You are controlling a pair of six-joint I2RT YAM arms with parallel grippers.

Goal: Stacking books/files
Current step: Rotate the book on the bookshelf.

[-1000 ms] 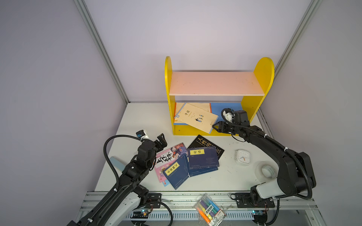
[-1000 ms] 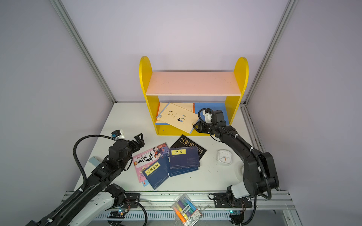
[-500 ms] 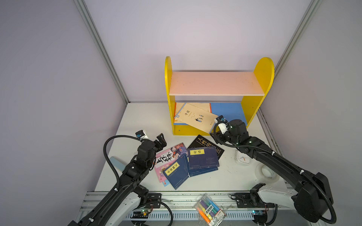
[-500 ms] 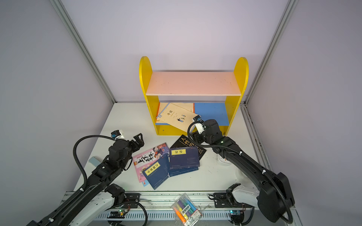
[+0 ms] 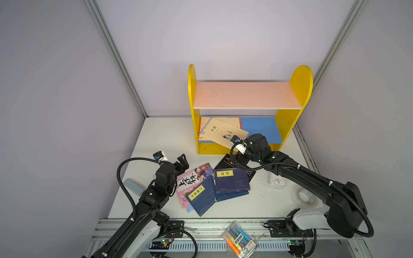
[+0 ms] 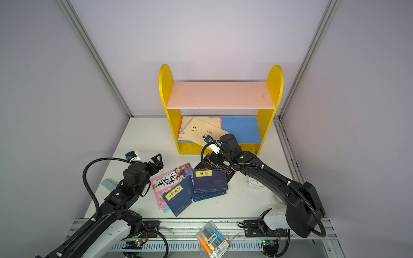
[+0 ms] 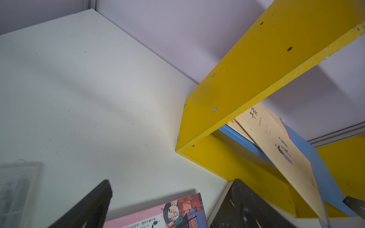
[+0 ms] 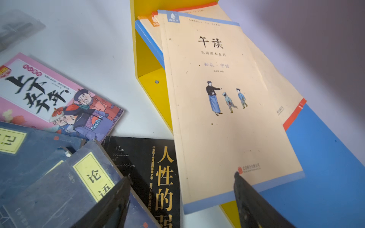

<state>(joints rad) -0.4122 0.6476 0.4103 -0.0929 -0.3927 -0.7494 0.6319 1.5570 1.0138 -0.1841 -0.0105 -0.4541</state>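
Observation:
Cream books (image 5: 221, 131) (image 8: 223, 98) lie on the yellow shelf's blue lower board (image 5: 261, 130). The top one is skewed and overhangs the front edge. On the table in front lie a black book (image 5: 224, 163) (image 8: 146, 161), navy books with yellow labels (image 5: 231, 181) (image 5: 200, 198) and a pink cartoon book (image 5: 192, 178) (image 8: 49, 92). My right gripper (image 5: 239, 159) (image 8: 181, 177) hovers open over the black book, just before the shelf, holding nothing. My left gripper (image 5: 184, 162) (image 6: 157, 162) stands open and empty by the pink book's far left corner.
The shelf's pink upper board (image 5: 245, 95) is bare. A white square clock (image 5: 277, 182) and a tape roll (image 5: 306, 197) lie under my right arm. A marker pack (image 5: 239, 241) sits on the front rail. A pale blue block (image 5: 133, 186) lies at the left.
My right gripper has drawn back from the cream book on the lower shelf, come forward and down over the black book, and opened wider. The left arm has moved slightly.

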